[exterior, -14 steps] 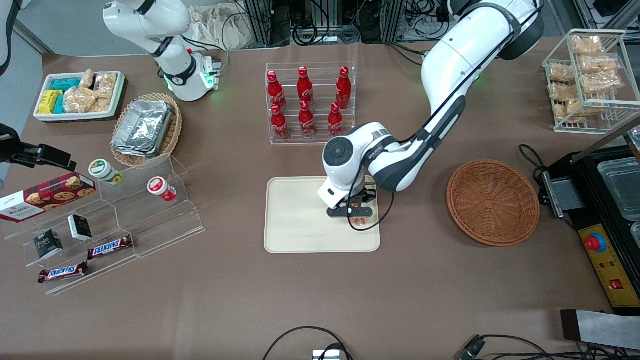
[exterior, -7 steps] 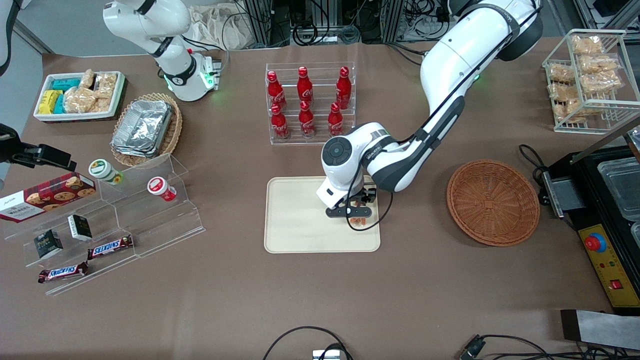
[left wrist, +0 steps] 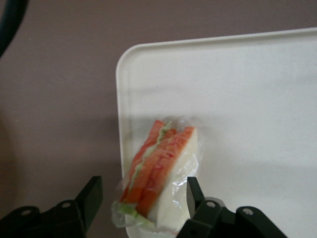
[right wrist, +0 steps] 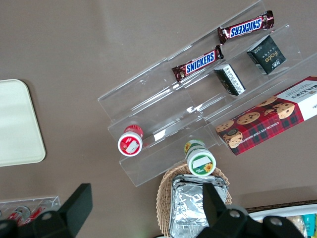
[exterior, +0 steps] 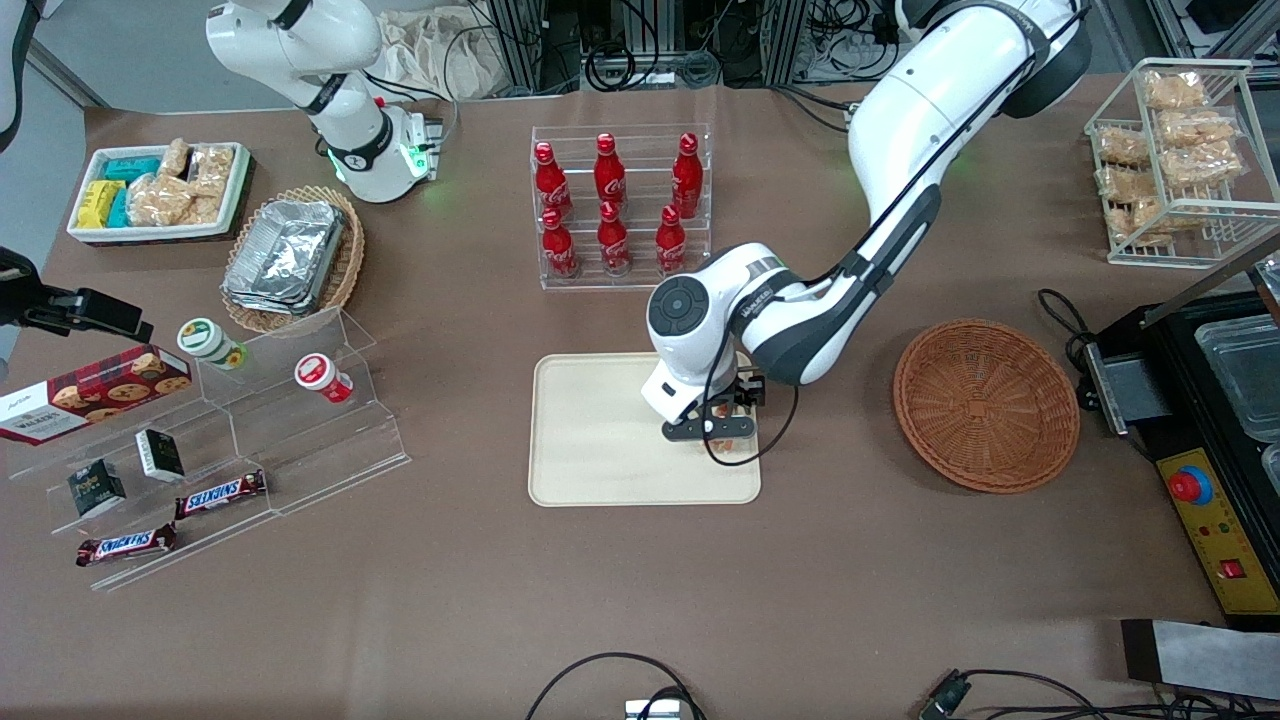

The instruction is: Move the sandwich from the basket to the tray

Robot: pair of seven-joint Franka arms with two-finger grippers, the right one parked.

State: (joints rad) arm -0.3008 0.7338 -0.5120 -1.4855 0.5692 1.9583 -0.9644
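While the claw (left wrist: 141,198) hangs spread wide just above the sandwich (left wrist: 161,173), gripping nothing, the wedge lies at the tray's (exterior: 590,440) three-o'clock edge, its wrapper overhanging the rim toward the basket (exterior: 985,405). A rising finger could snag that film and drag it onto the desk (exterior: 640,590). Readable: Snickers bars (right wrist: 198,63).

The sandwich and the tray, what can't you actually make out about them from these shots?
- Sandwich: in the front view the working arm's wrist covers nearly all of it.
- Gripper: open, a finger at each side of the sandwich; contact cannot be judged.
- Basket: shows no contents.
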